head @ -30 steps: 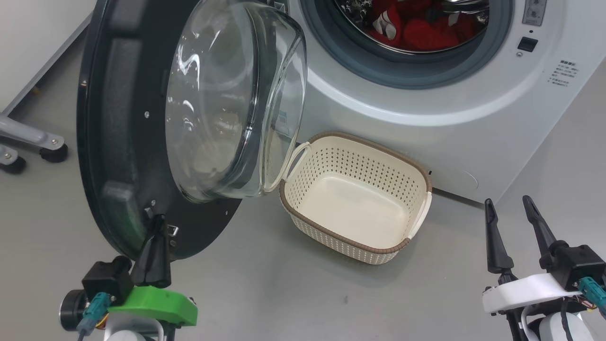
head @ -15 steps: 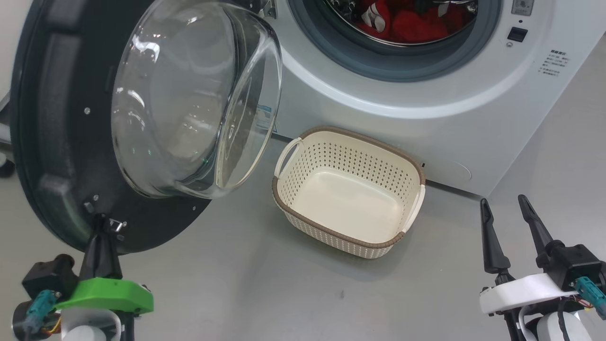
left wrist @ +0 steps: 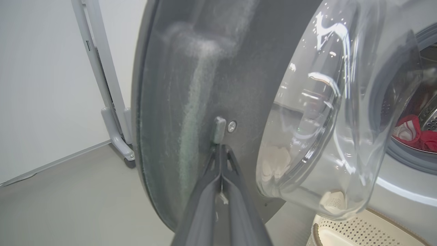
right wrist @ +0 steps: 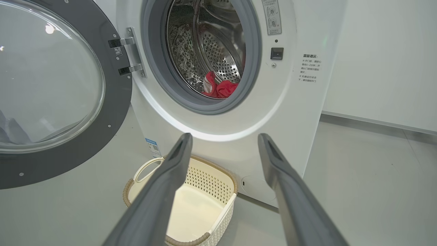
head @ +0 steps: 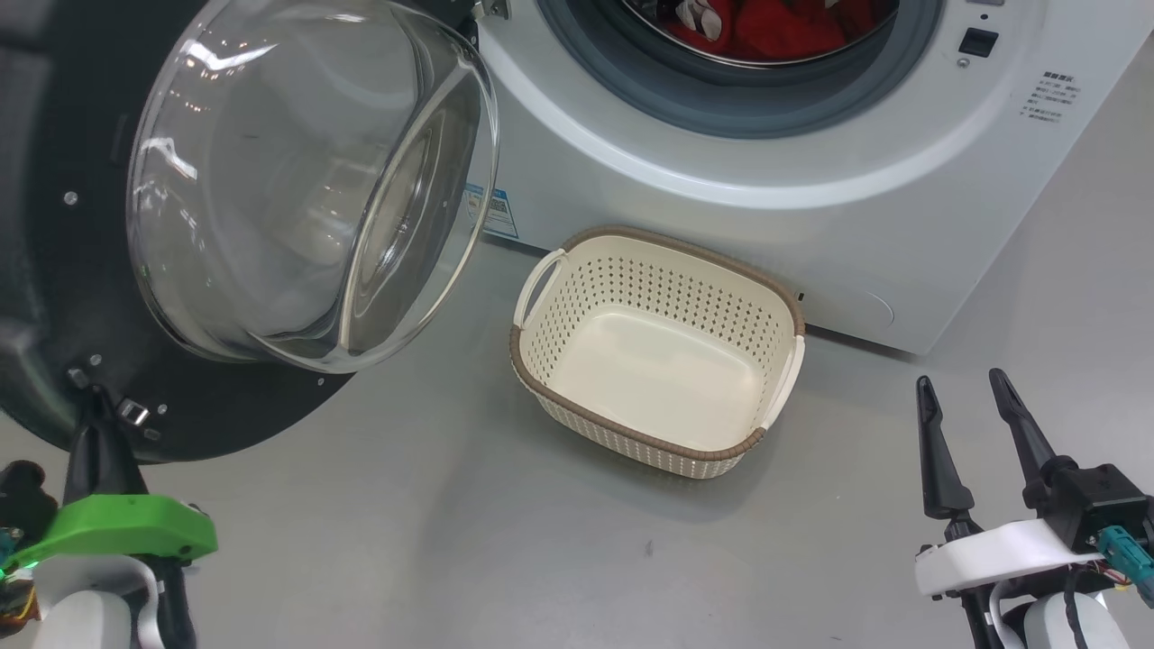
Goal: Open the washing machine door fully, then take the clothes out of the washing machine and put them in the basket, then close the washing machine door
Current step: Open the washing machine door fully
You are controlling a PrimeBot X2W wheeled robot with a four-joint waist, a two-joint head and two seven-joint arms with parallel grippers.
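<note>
Door: large round washing machine door with glossy black rim and bulging clear glass bowl (head: 297, 180), swung far out to the left of the big white front-loading washing machine (head: 721, 207); judged close to full opening.
Left gripper (head: 90, 406): dark fingers pressed together, tips against a small grey latch tab (left wrist: 218, 128) on the door's inner face, pinching nothing visible.
Right gripper (head: 958, 379): fingers spread wide, empty, low on the right.
Clothes: bright red garment with white stripes (head: 766, 22), lying in the drum behind the grey rubber ring (head: 721, 117).
Basket: small cream perforated plastic basket with brown rim (head: 685, 288), empty, on the floor just below the drum mouth.
Risk, slip: closed tips liable to skid off the tab onto smooth black rim, leaving the door short.
Risk, overtravel: too hard a push likely to strain the metal hinge (right wrist: 128, 56) or bump the grey wheeled frame (left wrist: 114, 112) behind the door.
Obstruction: glass bowl bulging near the basket's left handle, awkward for a left-side reach.
Right-side approach: open line over the basket to the drum.
</note>
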